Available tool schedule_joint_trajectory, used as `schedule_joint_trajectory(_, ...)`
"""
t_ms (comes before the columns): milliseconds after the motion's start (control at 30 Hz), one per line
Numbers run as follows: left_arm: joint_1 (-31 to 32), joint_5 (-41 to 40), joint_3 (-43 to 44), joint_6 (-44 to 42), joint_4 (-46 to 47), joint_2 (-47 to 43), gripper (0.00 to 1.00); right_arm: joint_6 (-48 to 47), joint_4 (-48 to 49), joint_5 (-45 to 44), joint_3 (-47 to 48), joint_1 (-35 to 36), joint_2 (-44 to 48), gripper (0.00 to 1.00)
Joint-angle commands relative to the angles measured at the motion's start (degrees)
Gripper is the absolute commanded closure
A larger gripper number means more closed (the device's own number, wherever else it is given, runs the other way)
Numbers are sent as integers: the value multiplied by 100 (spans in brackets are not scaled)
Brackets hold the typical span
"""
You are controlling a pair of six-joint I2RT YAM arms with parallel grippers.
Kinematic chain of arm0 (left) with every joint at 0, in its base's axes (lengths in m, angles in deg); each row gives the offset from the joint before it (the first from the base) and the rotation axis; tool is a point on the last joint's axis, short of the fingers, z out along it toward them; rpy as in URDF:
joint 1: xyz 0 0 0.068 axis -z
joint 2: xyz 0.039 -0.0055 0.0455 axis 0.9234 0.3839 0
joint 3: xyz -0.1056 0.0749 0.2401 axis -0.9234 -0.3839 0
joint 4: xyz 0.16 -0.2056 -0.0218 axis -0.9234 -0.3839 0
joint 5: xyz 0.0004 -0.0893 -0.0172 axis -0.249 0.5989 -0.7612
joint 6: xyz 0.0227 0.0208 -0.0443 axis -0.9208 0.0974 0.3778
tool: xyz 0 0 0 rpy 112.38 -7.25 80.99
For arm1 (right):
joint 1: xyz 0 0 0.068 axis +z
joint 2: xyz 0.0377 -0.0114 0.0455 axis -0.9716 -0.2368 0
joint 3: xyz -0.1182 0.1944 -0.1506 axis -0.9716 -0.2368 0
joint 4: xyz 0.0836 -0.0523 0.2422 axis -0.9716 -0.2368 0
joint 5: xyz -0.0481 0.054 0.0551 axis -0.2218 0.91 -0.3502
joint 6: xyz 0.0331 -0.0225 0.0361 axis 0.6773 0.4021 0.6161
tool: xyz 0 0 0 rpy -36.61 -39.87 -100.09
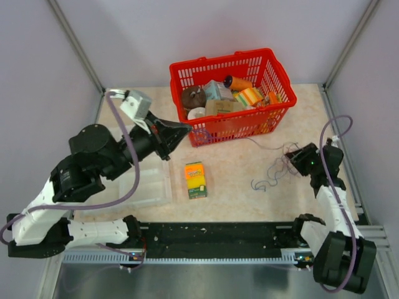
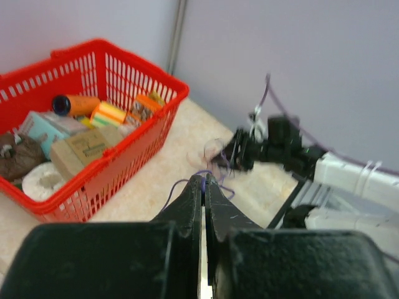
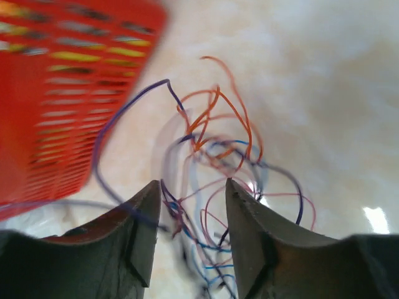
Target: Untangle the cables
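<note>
The cables are thin blue, orange and dark wires in a loose tangle (image 1: 274, 169) on the table right of centre. In the right wrist view the tangle (image 3: 215, 146) lies just ahead of and between the fingers of my right gripper (image 3: 192, 184), whose jaws stand apart around several strands. My right gripper (image 1: 292, 157) sits at the tangle's right side. My left gripper (image 1: 189, 129) is by the basket's front left corner. Its jaws (image 2: 204, 179) are shut on a blue-purple strand (image 2: 177, 185) at the very tips, and a thin wire runs from there towards the tangle (image 2: 221, 156).
A red basket (image 1: 237, 128) full of small goods stands at the back centre, close to my left gripper. A yellow-green box (image 1: 196, 179) lies mid-table, and a clear plastic tub (image 1: 149, 184) sits to its left. Grey walls close in both sides.
</note>
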Motion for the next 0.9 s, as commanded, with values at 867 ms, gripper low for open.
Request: schedule_joint_trajectory(867, -1236, -923, 97, -103, -588, 243, 100, -1304, -666, 1222, -526, -515, 417, 11)
